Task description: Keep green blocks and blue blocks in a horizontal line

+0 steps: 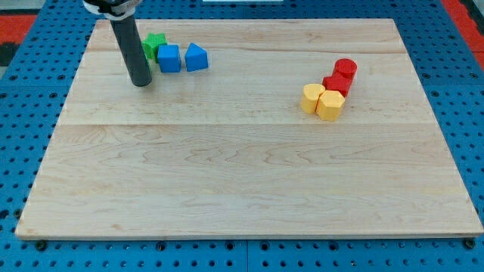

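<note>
A pale wooden board (249, 166) lies on a blue pegboard surface (30, 45) and fills most of the view. A thick dark rod comes down from the view's top left, and my tip (141, 81) rests on the board near its top left corner. The rod has no jaws and holds nothing; its end simply sits on the wood.

Just to the view's right of the rod, a short row of three blocks runs roughly left to right. A green block (153, 45), star-like in outline, is partly hidden behind the rod. Touching its right side is a blue cube (169, 58). Just beside that sits a second blue block (197, 57) with a peaked, wedge-like top. My tip stands slightly below and to the left of the green block and the blue cube, very close to them; whether it touches them cannot be told.

Well apart, toward the view's right, four blocks cluster together: a red cylinder (345, 69), a red block (335, 85) just below it, and two yellow blocks (312, 98) (330, 106) side by side, touching.
</note>
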Motion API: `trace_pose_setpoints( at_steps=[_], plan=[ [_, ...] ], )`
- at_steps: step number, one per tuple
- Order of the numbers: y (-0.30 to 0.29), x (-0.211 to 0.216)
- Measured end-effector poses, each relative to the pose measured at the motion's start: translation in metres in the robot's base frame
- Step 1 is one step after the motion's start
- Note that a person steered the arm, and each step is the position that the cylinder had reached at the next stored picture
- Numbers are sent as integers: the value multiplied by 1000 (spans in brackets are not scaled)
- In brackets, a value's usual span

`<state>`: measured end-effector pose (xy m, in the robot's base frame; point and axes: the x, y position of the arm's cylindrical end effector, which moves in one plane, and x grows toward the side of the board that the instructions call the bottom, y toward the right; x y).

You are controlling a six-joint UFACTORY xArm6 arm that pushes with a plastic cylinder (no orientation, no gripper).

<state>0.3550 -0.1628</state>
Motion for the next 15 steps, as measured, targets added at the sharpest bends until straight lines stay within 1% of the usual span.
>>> trace_pose_setpoints(
  at_steps=[1, 2, 3, 4, 5, 6, 7, 8, 9, 10, 11, 12, 13, 14, 15],
  plan=[
    [1, -5],
    [-17, -13],
    [-27, 6],
    [62, 17],
    [186, -1],
    [215, -87],
    [158, -162],
    [127, -149],
    [170, -141],
    [119, -116],
    [96, -112],
    [60, -111],
    [37, -111],
    [-2, -111],
    [-65, -112]
  ],
)
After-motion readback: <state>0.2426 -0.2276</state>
